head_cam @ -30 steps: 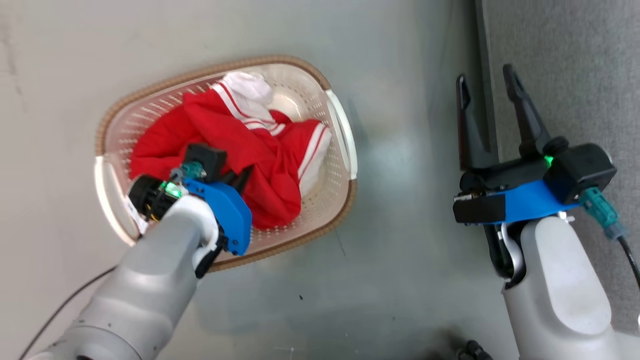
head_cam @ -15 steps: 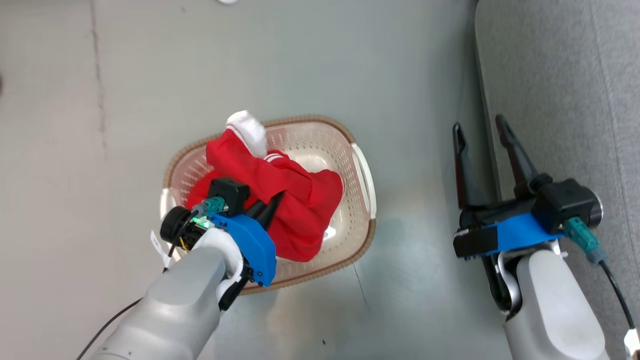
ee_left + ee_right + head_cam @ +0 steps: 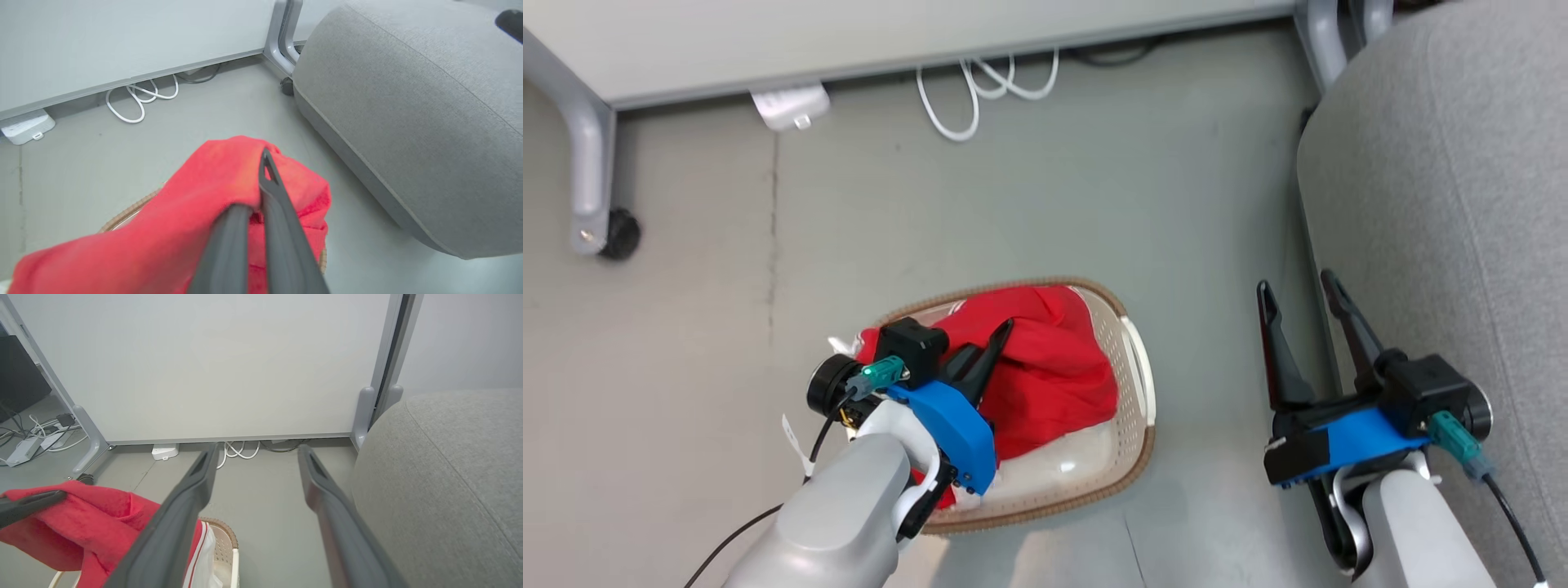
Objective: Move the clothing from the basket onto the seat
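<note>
The red clothing (image 3: 1054, 367) hangs bunched from my left gripper (image 3: 1001, 331), which is shut on a fold of it above the basket (image 3: 1134, 384). The lower part of the cloth still drapes into the cream basket with its brown rim. In the left wrist view the fingers (image 3: 269, 192) pinch the red clothing (image 3: 204, 179), one finger half buried in it. My right gripper (image 3: 1294, 286) stands open and empty by the edge of the grey seat (image 3: 1445, 204). The right wrist view shows its spread fingers (image 3: 257, 449), the clothing (image 3: 94, 514) with white stripe trim, the basket (image 3: 226, 543) and the seat (image 3: 449, 457).
A pale panel (image 3: 849, 33) on grey wheeled legs (image 3: 592, 188) stands beyond the basket. White cables (image 3: 980, 90) and a small white box (image 3: 788, 106) lie on the floor under it. Bare grey floor (image 3: 1013, 204) separates basket, panel and seat.
The head camera has tilted up, bringing the panel and more of the seat into view. My left gripper has raised the red clothing partly out of the basket. The right gripper stays open.
</note>
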